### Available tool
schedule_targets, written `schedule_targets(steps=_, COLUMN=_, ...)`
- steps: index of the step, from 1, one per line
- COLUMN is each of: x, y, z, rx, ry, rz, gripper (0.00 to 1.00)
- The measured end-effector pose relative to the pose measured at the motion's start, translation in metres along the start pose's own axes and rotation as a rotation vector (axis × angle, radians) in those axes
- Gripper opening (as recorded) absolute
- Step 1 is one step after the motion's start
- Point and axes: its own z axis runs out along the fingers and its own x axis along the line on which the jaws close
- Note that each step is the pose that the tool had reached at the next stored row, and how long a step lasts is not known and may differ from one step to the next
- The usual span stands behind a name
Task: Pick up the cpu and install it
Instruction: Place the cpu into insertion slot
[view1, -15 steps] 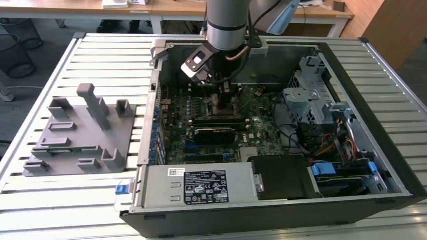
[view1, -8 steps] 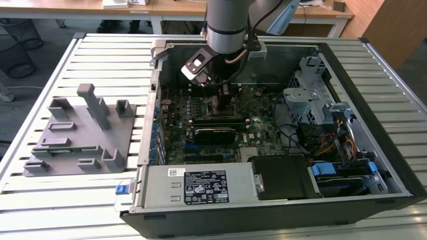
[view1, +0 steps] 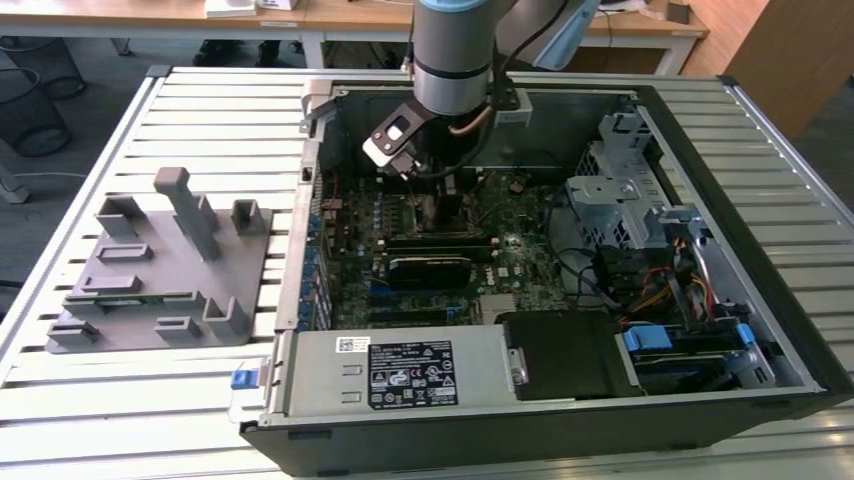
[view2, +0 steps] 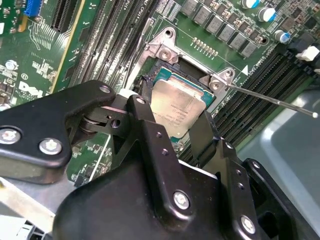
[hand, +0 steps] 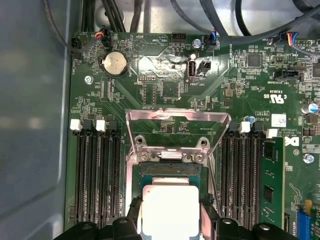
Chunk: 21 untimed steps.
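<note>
Silvery-grey chip (view2: 176, 107) in the black claw (hand: 170, 220); beneath the claw, green board (hand: 165, 90), black slots (hand: 95, 175).

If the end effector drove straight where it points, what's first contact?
Likely the open socket: the end effector, shut on the cpu, points at it, so the cpu would land there first. Gap unclear.

We see a table (view1: 200, 110) made of pale metal slats. Two things lie directly on it. An open computer case (view1: 534, 440) lies towards the exterior view's right. A grey fixture plate (view1: 147, 270) with upright blocks lies just beside the case, on the left.
</note>
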Motion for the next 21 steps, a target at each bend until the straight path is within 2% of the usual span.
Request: schedule_targets(steps=21, x=0.0, y=0.0016, z=0.0065, rx=-0.0001, ry=0.0005, rz=0.003, gripper=0.54)
